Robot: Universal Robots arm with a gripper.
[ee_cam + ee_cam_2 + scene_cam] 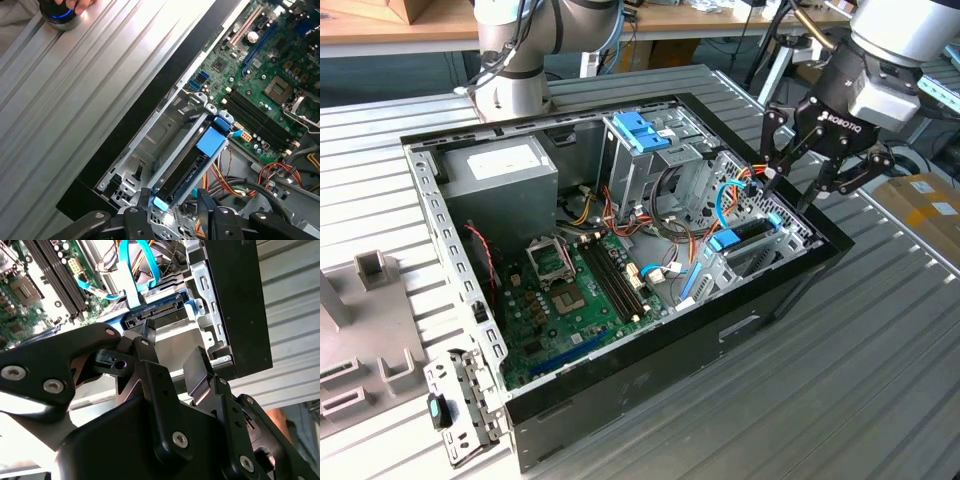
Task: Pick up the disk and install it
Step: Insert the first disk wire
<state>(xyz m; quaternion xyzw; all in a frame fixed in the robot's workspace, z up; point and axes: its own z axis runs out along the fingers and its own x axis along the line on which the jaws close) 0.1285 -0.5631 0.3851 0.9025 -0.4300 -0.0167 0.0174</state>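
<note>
— Blue rails (pixel 725 240) edge the disk (pixel 750 232), which sits in its metal bay (pixel 160 127) by the case (pixel 650 380) rim, at the exterior view's right.
— And the fingers (pixel 771 150)?
— Partly open, holding nothing, just above that bay. Bare ribbed surface (pixel 880 370) lies beyond the rim.

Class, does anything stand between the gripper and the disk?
Nothing visible: the gripper, jaws open, hangs right above the disk in its metal bay. A blue cable reaches the disk's end, beside that gap.
</note>
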